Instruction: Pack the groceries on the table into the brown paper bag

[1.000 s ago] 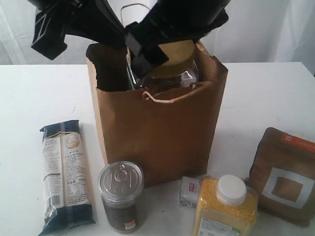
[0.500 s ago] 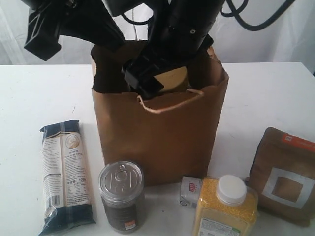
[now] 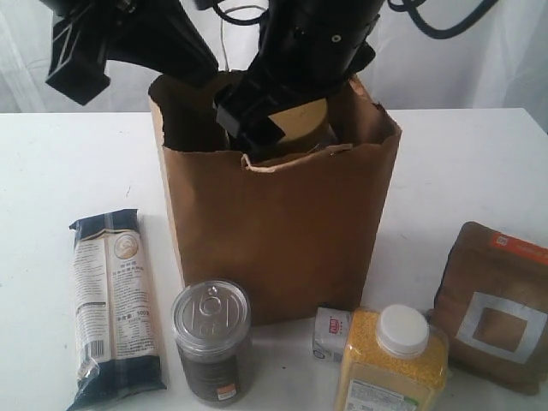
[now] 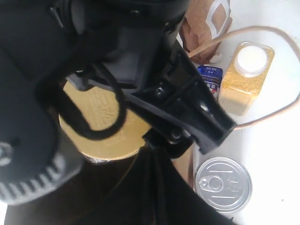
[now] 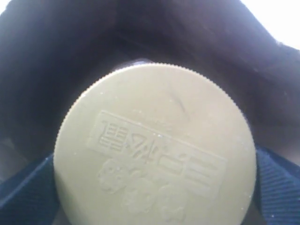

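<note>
The brown paper bag stands open mid-table. My right gripper reaches into its mouth, open around the gold-lidded jar. The lid fills the right wrist view, with a blue pad on each side. My left arm comes in over the bag's back left. Its gripper is a dark shut shape above the jar's lid; anything in it is hidden. The noodle packet, can, small packet, grain bottle and pouch lie on the table.
The groceries line the front edge, and the can and small packet sit close against the bag's front. A paper handle loop hangs at the bag's front rim. White curtains close off the back.
My right gripper has moved lower, and the jar sits deeper in the bag; its glass body, seen above the rim a second ago, is now below it. The left arm has barely moved.
</note>
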Robot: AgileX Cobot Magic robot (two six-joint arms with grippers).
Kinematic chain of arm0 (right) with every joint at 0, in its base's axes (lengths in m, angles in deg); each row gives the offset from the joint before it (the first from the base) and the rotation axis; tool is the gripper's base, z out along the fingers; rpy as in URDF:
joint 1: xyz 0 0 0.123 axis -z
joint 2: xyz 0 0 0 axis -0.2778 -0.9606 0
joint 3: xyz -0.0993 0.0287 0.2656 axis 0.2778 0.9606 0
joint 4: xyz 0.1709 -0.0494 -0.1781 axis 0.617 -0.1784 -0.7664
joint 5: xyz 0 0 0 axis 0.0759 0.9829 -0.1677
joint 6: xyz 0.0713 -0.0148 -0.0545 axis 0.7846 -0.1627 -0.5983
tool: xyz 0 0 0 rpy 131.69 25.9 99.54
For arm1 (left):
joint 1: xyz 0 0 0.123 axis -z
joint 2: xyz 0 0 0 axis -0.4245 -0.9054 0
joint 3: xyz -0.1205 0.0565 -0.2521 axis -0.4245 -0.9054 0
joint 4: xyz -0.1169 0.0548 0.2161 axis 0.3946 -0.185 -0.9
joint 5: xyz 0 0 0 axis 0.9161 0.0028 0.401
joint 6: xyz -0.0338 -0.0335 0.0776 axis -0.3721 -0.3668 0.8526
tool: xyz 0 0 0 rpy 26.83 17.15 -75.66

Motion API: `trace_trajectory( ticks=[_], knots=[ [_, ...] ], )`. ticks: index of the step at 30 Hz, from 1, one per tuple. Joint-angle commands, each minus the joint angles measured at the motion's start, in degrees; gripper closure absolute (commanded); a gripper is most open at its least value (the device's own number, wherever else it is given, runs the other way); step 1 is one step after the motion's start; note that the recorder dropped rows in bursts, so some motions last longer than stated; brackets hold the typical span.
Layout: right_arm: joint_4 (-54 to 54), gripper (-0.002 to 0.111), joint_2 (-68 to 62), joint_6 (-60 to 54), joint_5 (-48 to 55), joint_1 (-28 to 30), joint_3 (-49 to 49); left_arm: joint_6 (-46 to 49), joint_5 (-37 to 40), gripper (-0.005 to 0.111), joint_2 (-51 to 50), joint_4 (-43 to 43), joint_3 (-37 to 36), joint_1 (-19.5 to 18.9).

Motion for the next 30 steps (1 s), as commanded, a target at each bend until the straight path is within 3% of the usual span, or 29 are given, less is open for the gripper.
trace_trajectory(
  ticks=[1,3,4,5,6,7,8,9,11,12,14,23,30],
  knots=[
    [-1.3,0.049,0.9,-5.4,-0.8,0.0,-1.1,-0.7,0.5,0.107,0.7,0.7,-0.2,-0.1],
    [0.0,0.049,0.7,10.8,-5.6,0.6,-1.1,-0.7,0.5,0.107,0.7,0.7,-0.2,-0.1],
    [3.8,0.049,0.7,6.2,-5.7,0.6,-1.1,-0.7,0.4,0.107,0.7,0.7,-0.2,-0.1],
    [7.6,0.049,0.6,-9.2,-3.1,0.0,-1.1,-0.7,0.4,0.107,0.7,0.8,-0.2,-0.1],
    [6.0,0.049,0.6,-9.9,-2.3,-0.2,-1.0,-0.7,0.8,0.107,0.7,0.8,-0.2,-0.1],
    [2.8,0.049,0.5,10.5,-6.3,0.0,-0.6,-0.7,0.8,0.107,0.7,0.8,-0.2,-0.1],
    [5.4,0.049,0.4,6.4,-5.1,0.1,-0.6,-0.7,0.5,0.107,0.7,0.9,-0.2,-0.1],
    [4.7,0.049,0.2,-7.6,-0.8,-0.6,-0.8,-0.9,0.8,0.107,0.7,1.1,-0.2,-0.1],
    [2.2,0.049,0.1,7.2,-0.8,0.1,-0.5,-0.9,1.2,0.107,0.7,1.1,-0.2,-0.1],
    [2.7,0.049,0.1,-1.6,-0.8,0.1,-0.5,-0.9,1.2,0.107,0.7,1.1,-0.2,-0.1],
    [1.4,0.049,0.0,3.5,-0.8,0.2,-0.5,-0.9,0.9,0.107,0.7,1.1,-0.2,-0.1],
    [10.0,0.049,3.5,-4.5,-0.8,-1.1,-0.5,-0.2,-0.2,0.107,0.5,1.2,-0.2,-0.1],
    [11.7,0.049,4.7,-6.0,-0.8,-1.1,-1.2,1.5,-3.8,0.107,-5.8,4.8,-1.6,-0.1]
  ],
)
